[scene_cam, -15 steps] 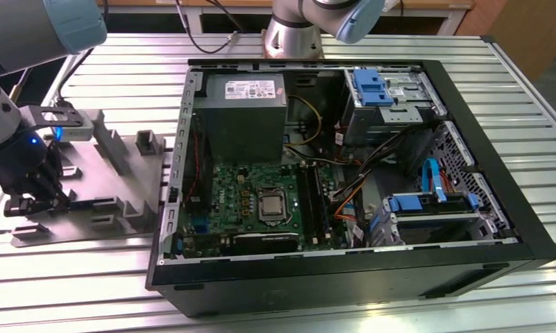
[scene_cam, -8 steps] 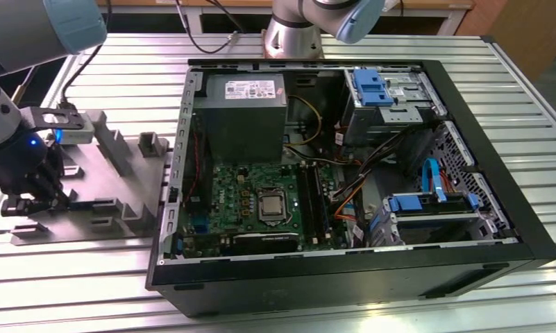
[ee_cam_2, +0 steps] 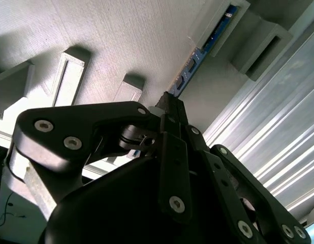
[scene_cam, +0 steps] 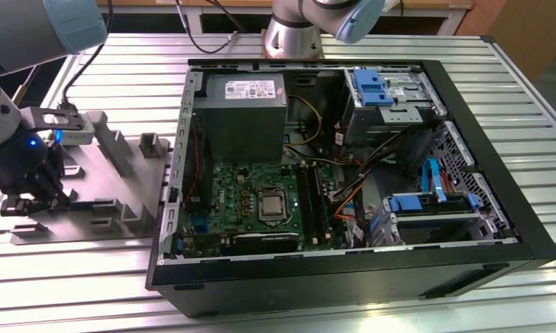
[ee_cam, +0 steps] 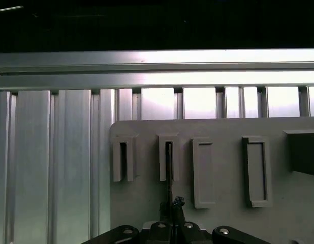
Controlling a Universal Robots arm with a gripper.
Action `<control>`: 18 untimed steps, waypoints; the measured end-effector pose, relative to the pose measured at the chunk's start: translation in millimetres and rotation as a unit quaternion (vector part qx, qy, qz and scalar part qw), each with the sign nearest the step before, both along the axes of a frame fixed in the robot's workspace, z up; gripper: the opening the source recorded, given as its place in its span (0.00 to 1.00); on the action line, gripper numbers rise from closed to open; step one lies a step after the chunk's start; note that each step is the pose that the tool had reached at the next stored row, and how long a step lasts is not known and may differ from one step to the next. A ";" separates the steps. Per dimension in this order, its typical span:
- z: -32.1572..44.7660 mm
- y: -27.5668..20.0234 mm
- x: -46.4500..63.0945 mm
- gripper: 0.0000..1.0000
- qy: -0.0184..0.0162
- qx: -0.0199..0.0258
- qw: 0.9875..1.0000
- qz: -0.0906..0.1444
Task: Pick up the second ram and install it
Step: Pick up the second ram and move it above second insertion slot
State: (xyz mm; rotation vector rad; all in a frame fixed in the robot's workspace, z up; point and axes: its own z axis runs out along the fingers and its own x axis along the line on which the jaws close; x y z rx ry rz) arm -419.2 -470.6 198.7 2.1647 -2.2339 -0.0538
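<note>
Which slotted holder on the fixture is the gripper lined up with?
The slotted holder holding the blue ram, directly ahead of the gripper; the other holder sits aside.

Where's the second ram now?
In the second wrist view the second ram stands on edge, slotted in the grey holder right by the gripper; the holder lies to the exterior view's left of the computer case.

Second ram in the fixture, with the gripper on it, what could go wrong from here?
1. The gripper seems closed on one end of the second ram, with most of the stick reaching beyond it, so it may pivot in the grip.
2. The stick sits in a slotted holder of the grey fixture; a tilted lift could jam it.
3. Loose cables hang beside the motherboard's memory slots and might snag it.
</note>
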 end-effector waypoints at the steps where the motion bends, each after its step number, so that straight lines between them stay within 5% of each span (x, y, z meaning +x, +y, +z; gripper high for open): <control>1: 0.0 0.0 0.0 0.12 0.000 0.000 1.000 0.000; 6: 0.4 0.0 0.0 0.12 0.000 0.000 1.000 0.000; 18: 15.8 0.0 0.0 0.12 0.000 0.000 1.000 0.003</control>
